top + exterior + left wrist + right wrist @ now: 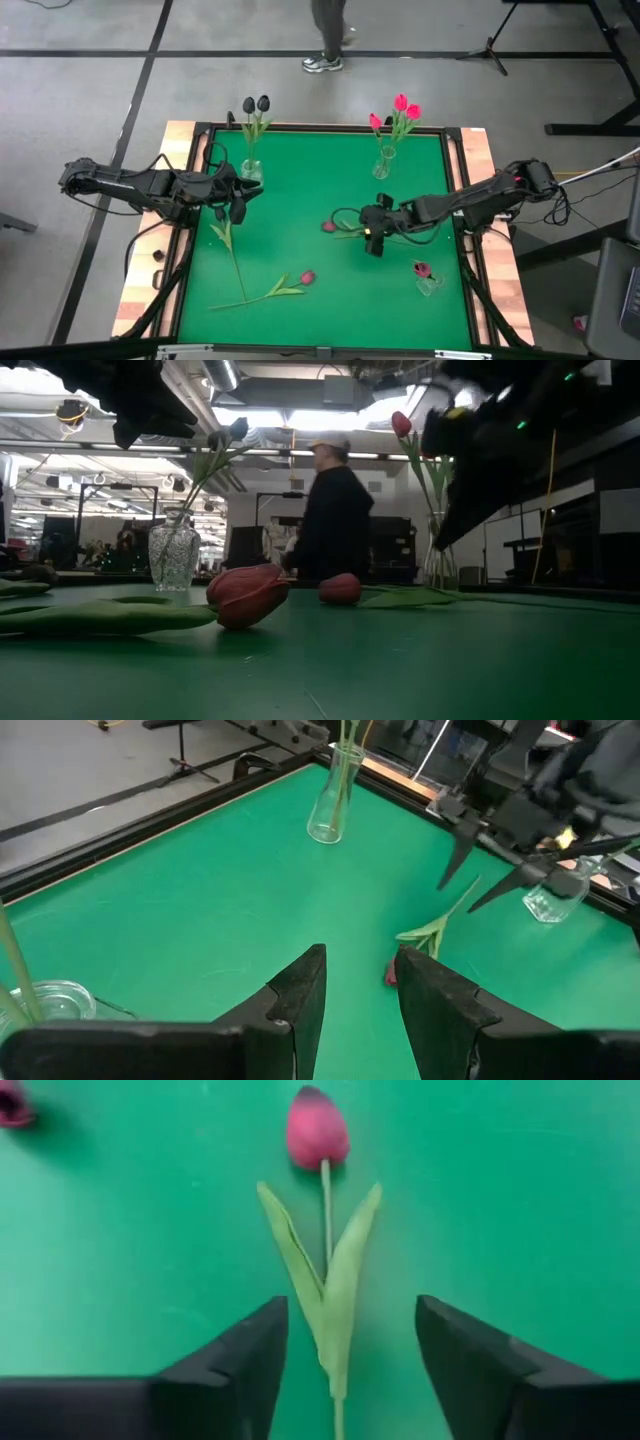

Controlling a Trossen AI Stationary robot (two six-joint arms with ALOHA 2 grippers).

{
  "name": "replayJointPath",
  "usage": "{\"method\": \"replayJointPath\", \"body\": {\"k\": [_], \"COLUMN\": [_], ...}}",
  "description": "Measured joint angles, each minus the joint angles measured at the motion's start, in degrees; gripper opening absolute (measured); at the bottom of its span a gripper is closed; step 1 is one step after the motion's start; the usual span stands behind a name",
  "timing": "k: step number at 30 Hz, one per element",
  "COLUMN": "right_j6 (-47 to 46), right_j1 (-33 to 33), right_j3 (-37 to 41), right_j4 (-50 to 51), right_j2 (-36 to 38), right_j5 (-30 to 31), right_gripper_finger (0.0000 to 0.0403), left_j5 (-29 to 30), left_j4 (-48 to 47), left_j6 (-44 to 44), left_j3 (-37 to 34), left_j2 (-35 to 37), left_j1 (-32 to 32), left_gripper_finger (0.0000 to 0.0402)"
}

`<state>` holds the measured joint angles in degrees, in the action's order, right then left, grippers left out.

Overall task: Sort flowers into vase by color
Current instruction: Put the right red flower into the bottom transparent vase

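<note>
My right gripper [372, 240] [345, 1365] is open, above a pink tulip [345, 232] that lies flat on the green mat. Its fingers stand on either side of the leaves and stem [330, 1290] without touching; the head [318, 1128] points away from them. My left gripper [238, 205] [360, 990] is open near the left vase [250, 170], which holds two black tulips [256, 104]. The far-right vase [383, 165] holds three pink tulips [405, 108]. Another tulip [307, 277] [248, 595] lies near the front, and a long stem [235, 260] lies below my left gripper.
A third small vase [428, 282] lies near the mat's right front with a dark red bud [421, 268] by it. A raised black frame [190, 135] borders the mat. A person [335, 520] stands beyond the far edge. Bare mat [320, 180] lies between the two upright vases.
</note>
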<state>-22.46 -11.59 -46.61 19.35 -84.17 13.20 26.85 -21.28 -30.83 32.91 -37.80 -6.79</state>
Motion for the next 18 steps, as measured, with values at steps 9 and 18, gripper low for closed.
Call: {"method": "replayJointPath", "body": {"k": [9, 18], "right_j6": [3.05, 1.76], "right_j1": [3.09, 3.00], "right_j3": [0.00, -0.18], "right_j4": [-1.47, 4.10], "right_j2": [-8.38, -9.63], "right_j5": [-7.82, -6.85], "right_gripper_finger": [0.0237, 0.0166], "left_j5": [0.00, 0.04], "left_j4": [-0.41, -0.68], "left_j6": [-0.04, -0.02], "left_j3": [0.00, 0.00], "left_j2": [0.00, 0.00], "left_j1": [0.00, 0.00], "left_gripper_finger": [0.0119, 0.0119]}}
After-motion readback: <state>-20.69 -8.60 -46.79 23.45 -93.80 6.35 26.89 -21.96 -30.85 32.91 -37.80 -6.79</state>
